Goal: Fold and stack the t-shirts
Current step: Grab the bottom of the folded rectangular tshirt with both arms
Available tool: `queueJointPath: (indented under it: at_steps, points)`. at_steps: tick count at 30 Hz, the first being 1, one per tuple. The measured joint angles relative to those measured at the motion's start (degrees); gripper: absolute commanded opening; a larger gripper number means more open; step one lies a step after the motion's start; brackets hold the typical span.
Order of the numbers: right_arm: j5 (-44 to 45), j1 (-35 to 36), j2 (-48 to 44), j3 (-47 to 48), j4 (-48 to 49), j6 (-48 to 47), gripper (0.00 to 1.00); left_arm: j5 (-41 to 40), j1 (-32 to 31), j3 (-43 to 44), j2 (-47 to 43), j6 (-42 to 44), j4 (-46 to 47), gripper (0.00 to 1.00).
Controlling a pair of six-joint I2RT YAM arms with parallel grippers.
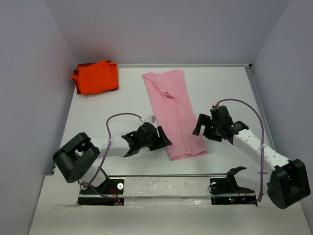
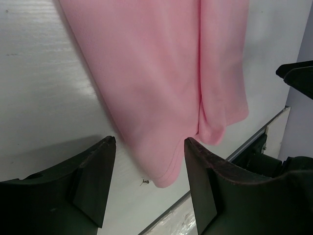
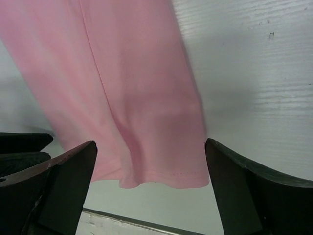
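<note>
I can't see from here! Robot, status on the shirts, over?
Left gripper and right gripper open, empty, flanking near end of pink shirt. Orange shirt folded, far left. Nothing in the way.

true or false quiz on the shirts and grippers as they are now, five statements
1. The pink shirt lies in a long strip on the table. True.
2. The orange shirt is stacked on the pink shirt. False: it lies apart, in the far left corner.
3. The left gripper is open. True.
4. The right gripper is shut on the pink shirt. False: it is open and holds nothing.
5. The grippers are at the pink shirt's far end. False: they flank its near end.
</note>
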Motion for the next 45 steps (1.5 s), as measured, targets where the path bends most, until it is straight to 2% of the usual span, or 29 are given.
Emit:
queueJointPath:
  at_steps: [8,20,28,40,42,43,44,45]
  points:
    - [-0.74,0.0,-1.31,-4.09,-1.79,4.42,0.97,-0.52,-4.68,0.52,3.39,-1.73,1.31,0.67]
    - [-0.28,0.92,-13.22,-12.44,-5.62,13.79,0.93,-1.33,-11.52,1.33,5.46,-5.27,3.1,0.67]
    - [0.52,0.92,-12.09,-13.2,-5.14,15.06,0.89,-1.64,-15.32,1.33,5.57,-7.04,3.17,0.67]
    - [3.19,0.92,-7.3,-13.09,-2.12,14.75,0.83,-3.5,-16.04,1.07,4.57,-7.98,2.23,0.67]
    - [3.58,0.92,-6.51,-12.98,-1.44,14.56,0.71,-3.96,-16.06,1.05,4.07,-7.96,1.75,0.67]
    - [3.85,0.92,-5.77,-12.9,-1.03,14.36,0.62,-4.11,-16.06,1.05,3.89,-7.96,1.51,0.67]
    - [3.93,0.92,-4.94,-12.74,-0.59,14.34,0.45,-4.17,-16.06,1.05,3.82,-7.96,1.38,0.67]
    - [3.98,0.92,-4.2,-12.7,-0.04,13.9,0.41,-4.24,-16.06,1.05,3.76,-7.93,1.22,0.67]
